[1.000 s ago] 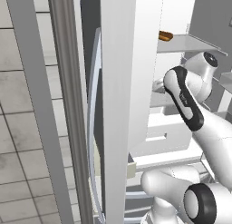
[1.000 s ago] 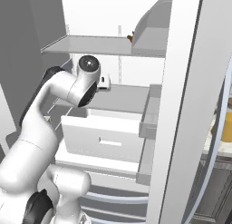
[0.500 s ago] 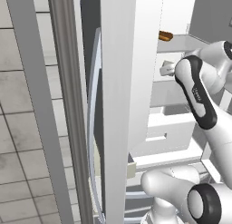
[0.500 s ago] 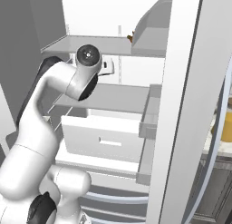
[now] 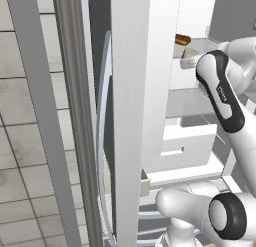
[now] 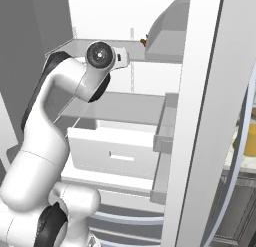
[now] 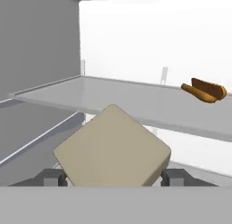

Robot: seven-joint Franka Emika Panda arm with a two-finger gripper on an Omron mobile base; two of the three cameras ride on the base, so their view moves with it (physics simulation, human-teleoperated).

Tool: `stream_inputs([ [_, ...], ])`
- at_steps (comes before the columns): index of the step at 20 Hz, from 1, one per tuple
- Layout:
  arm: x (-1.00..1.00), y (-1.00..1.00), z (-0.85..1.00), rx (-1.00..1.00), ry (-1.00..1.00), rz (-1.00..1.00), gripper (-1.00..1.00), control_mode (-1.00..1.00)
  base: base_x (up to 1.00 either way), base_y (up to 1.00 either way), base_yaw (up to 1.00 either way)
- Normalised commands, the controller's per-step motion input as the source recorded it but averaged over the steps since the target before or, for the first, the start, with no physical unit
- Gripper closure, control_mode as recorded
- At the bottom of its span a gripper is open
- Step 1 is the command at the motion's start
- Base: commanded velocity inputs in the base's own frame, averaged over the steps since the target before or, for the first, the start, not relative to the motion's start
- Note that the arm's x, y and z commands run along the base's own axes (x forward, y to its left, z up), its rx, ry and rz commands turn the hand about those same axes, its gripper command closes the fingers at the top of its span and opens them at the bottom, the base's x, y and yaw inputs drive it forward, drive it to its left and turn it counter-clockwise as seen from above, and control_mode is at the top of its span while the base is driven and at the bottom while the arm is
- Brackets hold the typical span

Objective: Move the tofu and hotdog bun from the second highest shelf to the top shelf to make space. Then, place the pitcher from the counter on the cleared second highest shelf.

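Observation:
My gripper (image 7: pixel 114 177) is shut on the tofu (image 7: pixel 113 150), a pale cream-beige block held corner-up between the two fingertips. The block hangs in front of the top shelf (image 7: pixel 136 103), near the level of its front edge and toward its left half. The hotdog bun (image 7: pixel 204 90) lies on that shelf at the back right. From the left base view, the tofu (image 5: pixel 191 53) sits just below and in front of the hotdog bun (image 5: pixel 182 39). An orange shape, part of the pitcher (image 6: pixel 246 141), shows past the door edge.
A lower shelf (image 6: pixel 120 107) runs above a white drawer (image 6: pixel 112 153). The open fridge door (image 5: pixel 127 116) stands close on the left, and a door panel (image 6: pixel 200 121) on the right. Dark cabinet fronts (image 6: pixel 240 206) sit below the counter.
The arm has lifted. The gripper with the tofu rose from between the two shelves to the level of the shelf that bears the bun.

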Motion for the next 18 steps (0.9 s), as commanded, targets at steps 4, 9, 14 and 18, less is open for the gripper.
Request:
stream_inputs([
  [4, 0.36, 0.0, 0.25, 0.0, -0.12, 0.0, 1.0, -1.0, 0.0, 0.0, 0.0],
  [9, 0.51, 0.11, 0.07, 0.0, -0.02, 0.0, 1.0, -1.0, 0.0, 0.0, 0.0],
  [14, 0.64, 0.0, 0.0, 0.0, 0.0, 0.0, 1.0, -1.0, 0.0, 0.0, 0.0],
  [18, 0.66, 0.01, 0.0, 0.0, 0.0, 0.0, 1.0, -1.0, 0.0, 0.0, 0.0],
])
